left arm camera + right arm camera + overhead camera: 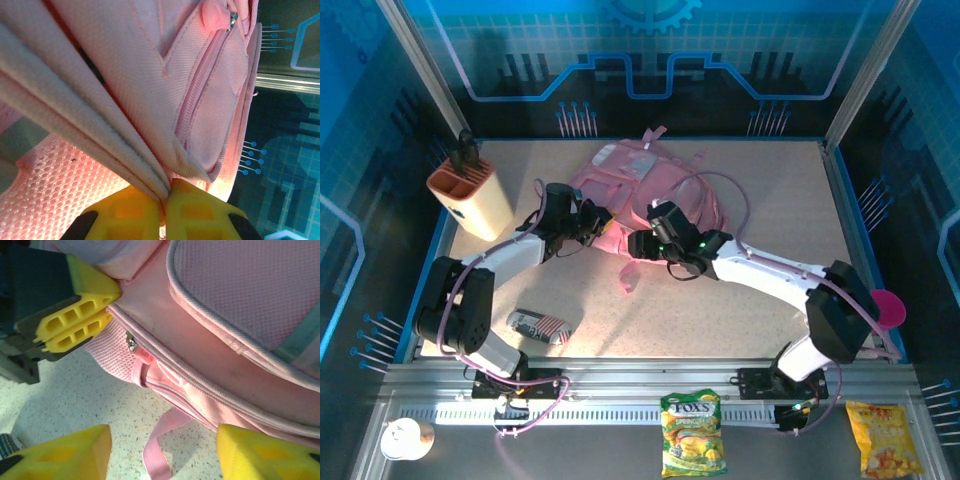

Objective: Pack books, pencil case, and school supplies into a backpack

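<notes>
I'm pinching a fabric fold of the pink backpack (620,168) with the left claw (165,212), probably anchoring it mid-desk (750,210). Right claw (160,452) is hovering spread beside the zipper pull (132,342), likely lining up. Pencil case (538,326) is lying front-left.

Table (740,300) w/ backpack (630,172), pencil case (538,326), beige holder (475,203).

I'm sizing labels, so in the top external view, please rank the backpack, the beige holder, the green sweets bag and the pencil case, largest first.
1. backpack, clearly the largest.
2. beige holder and green sweets bag: they look too alike to rank.
3. pencil case, the smallest.
</notes>
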